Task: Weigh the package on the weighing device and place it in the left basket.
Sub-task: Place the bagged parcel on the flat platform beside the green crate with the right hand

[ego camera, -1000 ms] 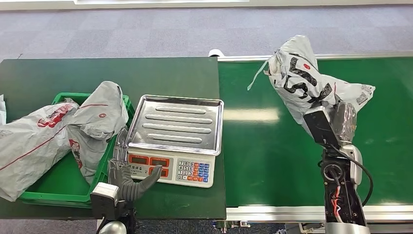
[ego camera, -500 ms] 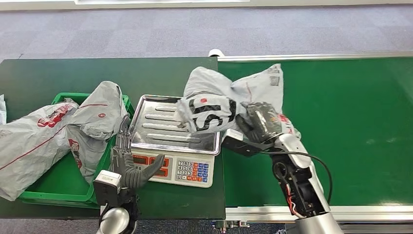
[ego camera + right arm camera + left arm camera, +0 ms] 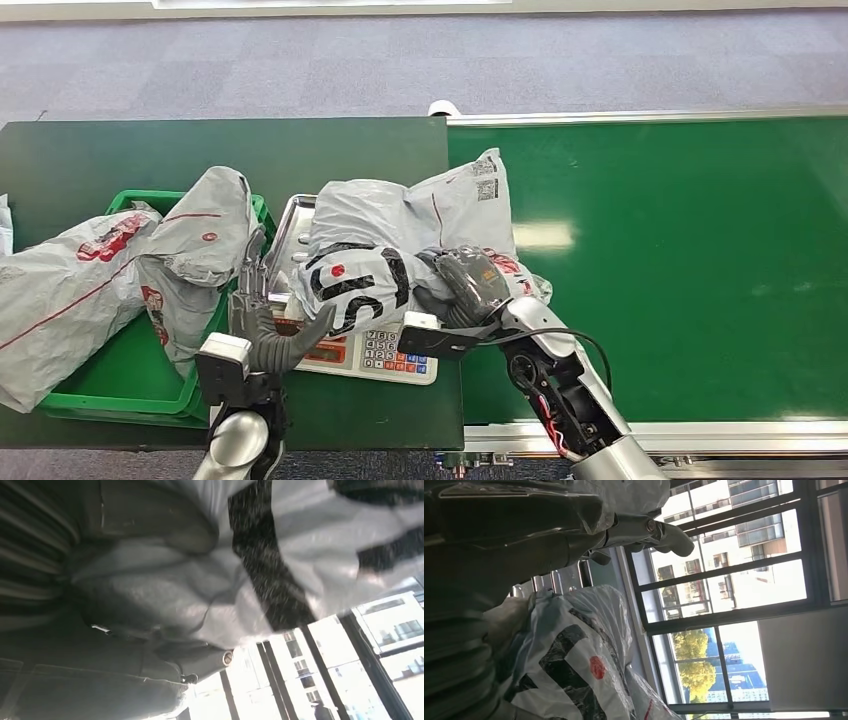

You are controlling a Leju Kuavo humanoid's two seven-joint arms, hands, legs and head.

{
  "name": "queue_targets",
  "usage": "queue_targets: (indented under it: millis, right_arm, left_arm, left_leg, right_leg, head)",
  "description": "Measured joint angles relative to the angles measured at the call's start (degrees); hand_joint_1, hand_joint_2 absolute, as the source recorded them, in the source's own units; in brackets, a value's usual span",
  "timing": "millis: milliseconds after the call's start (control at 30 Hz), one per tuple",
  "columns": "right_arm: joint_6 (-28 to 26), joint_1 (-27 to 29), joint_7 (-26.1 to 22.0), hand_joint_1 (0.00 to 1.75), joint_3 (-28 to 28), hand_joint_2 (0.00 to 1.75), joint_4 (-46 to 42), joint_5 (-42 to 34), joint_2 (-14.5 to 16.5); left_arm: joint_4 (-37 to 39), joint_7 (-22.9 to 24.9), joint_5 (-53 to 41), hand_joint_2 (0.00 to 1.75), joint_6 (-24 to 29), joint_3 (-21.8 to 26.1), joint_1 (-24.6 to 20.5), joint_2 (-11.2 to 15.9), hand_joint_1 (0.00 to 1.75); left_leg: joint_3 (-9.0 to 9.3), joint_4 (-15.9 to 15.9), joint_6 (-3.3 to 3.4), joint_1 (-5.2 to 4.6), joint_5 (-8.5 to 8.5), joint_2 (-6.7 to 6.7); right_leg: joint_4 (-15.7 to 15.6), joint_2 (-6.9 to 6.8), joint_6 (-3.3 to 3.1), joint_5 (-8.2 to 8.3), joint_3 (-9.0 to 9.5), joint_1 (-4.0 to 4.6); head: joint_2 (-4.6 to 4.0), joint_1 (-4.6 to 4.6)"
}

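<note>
Package (image 3: 390,250) weighing is the step in hand, judging by how the pieces lie across the dark green counter (image 3: 120,150). Farthest left, the green basket (image 3: 130,375) already carries two grey mailer bags (image 3: 110,270), one slumped over its rim, so it looks like the drop point for what comes off the scale. Next comes the left hand (image 3: 262,335), palm up at the near left corner of the digital scale (image 3: 385,355), its fingers (image 3: 250,285) apart and holding nothing, thumb just under the grey bag's printed end, probably waiting to take it over. The package itself, a grey plastic mailer with bold black lettering and a red dot, lies draped across the scale's steel tray (image 3: 290,225), hiding most of it and part of the display. On its right side, the right hand (image 3: 465,285) has its fingers opening on the bag's crumpled edge, likely steadying it as it settles on the tray. Right of that lies the green conveyor belt (image 3: 680,250).
</note>
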Motion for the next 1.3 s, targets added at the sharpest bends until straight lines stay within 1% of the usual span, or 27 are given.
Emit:
queue_targets:
  millis: [100, 200, 267, 400, 500, 733, 833, 933, 1000, 1133, 1233, 1300]
  right_arm:
    - [-0.1, 2.1, -3.0, 0.00, -0.6, 1.75, -0.7, -5.9, -0.1]
    - [1.6, 5.8, -6.0, 0.00, -2.1, 1.75, -3.8, -12.8, -0.3]
    - [2.9, 8.2, -6.8, 0.00, -3.0, 1.75, -6.4, -15.6, -0.5]
    - [5.1, 12.1, -7.2, 0.00, -4.4, 1.75, -11.2, -18.8, -0.8]
    - [6.5, 14.0, -7.2, 0.00, -5.4, 1.75, -14.1, -20.5, -1.0]
    - [7.1, 15.7, -7.2, 0.00, -6.3, 1.75, -17.5, -21.2, -1.3]
    - [9.2, 16.4, -7.6, 0.00, -6.8, 1.75, -18.4, -23.4, -1.4]
    - [13.6, 18.0, -8.8, 0.00, -8.2, 1.75, -20.6, -27.7, -1.4]
    - [16.6, 19.4, -9.5, 0.00, -9.4, 1.75, -22.2, -29.7, -1.5]
    - [21.7, 21.7, -11.5, 0.00, -12.0, 1.75, -25.4, -33.3, -1.4]
    - [27.0, 22.9, -13.6, 0.00, -14.0, 1.75, -27.9, -39.0, -0.9]
    - [29.2, 23.3, -14.2, 0.00, -15.0, 1.75, -29.1, -41.2, -0.5]
  left_arm:
    - [-0.1, 0.0, -0.5, 1.75, 0.3, 0.1, 1.1, 0.1, 0.00]
    - [-0.3, 0.0, -1.4, 1.75, 0.3, 0.3, 2.3, 0.2, 0.00]
    - [-0.5, 0.0, -2.1, 1.75, 0.0, 0.4, 2.9, 0.2, 0.00]
    - [-1.5, 0.0, -3.5, 1.75, -0.8, 0.6, 3.3, 0.2, 0.00]
    - [-2.3, 0.4, -4.1, 1.75, -1.3, 0.7, 3.3, 0.2, 0.00]
    - [-3.1, 0.7, -4.3, 1.75, -1.4, 0.7, 3.3, 0.2, 0.00]
    - [-3.2, 0.9, -4.7, 1.75, -2.1, 0.7, 2.9, 0.2, 0.00]
    - [-3.5, 2.2, -6.1, 1.75, -3.6, 0.6, 1.3, 0.2, 0.00]
    - [-3.7, 4.1, -8.1, 1.75, -4.9, 0.5, -0.6, 0.2, 0.00]
    - [-3.7, 11.0, -14.9, 1.75, -8.6, -0.1, -5.6, 0.2, 0.00]
    - [-2.3, 16.0, -22.5, 1.75, -11.2, -1.2, -10.3, 0.2, 0.00]
    - [-0.4, 18.8, -28.3, 1.75, -12.0, -2.4, -13.3, -0.2, 0.00]
  left_leg:
    - [0.00, 0.0, -0.01, 0.00, -0.01, -0.02]
    - [-0.05, 0.0, -0.01, 0.00, -0.04, -0.03]
    - [-0.08, 0.0, -0.01, 0.00, -0.05, -0.02]
    - [-0.10, 0.0, 0.00, 0.00, -0.05, -0.02]
    - [-0.08, 0.0, 0.00, 0.00, -0.04, 0.01]
    - [-0.06, 0.0, 0.00, 0.00, -0.03, 0.02]
    - [-0.06, 0.0, 0.00, 0.00, -0.04, -0.01]
    - [-0.07, 0.0, 0.00, 0.00, -0.04, -0.07]
    - [-0.07, 0.0, 0.00, 0.00, -0.03, -0.07]
    - [-0.06, 0.0, 0.02, 0.00, -0.01, -0.08]
    - [-0.05, 0.0, 0.02, 0.00, 0.01, -0.06]
    - [-0.03, 0.0, 0.02, 0.00, 0.01, -0.03]
  right_leg:
    - [0.0, 0.00, 0.00, -0.01, -0.01, 0.00]
    - [0.0, -0.01, 0.00, -0.03, -0.06, 0.00]
    - [0.0, -0.01, 0.00, -0.03, -0.09, 0.00]
    - [0.0, -0.01, 0.00, -0.02, -0.10, 0.00]
    - [0.0, 0.00, -0.01, -0.01, -0.09, 0.00]
    - [0.0, 0.00, -0.01, -0.01, -0.09, 0.00]
    - [0.0, -0.01, -0.01, -0.02, -0.11, 0.00]
    - [0.0, -0.05, -0.01, -0.02, -0.11, 0.00]
    - [0.0, -0.05, 0.00, -0.01, -0.10, -0.01]
    - [0.0, -0.05, 0.00, 0.00, -0.09, -0.01]
    - [0.0, -0.05, 0.00, 0.01, -0.08, -0.01]
    - [0.0, -0.05, 0.00, 0.02, -0.07, -0.01]
  head:
    - [0.00, 0.01]
    - [0.00, 0.01]
    - [0.00, 0.01]
    - [0.00, 0.01]
    - [0.00, 0.01]
    - [0.00, 0.00]
    - [0.00, 0.01]
    - [0.00, 0.01]
    - [0.00, 0.01]
    - [0.00, 0.01]
    - [0.00, 0.01]
    - [0.00, 0.01]
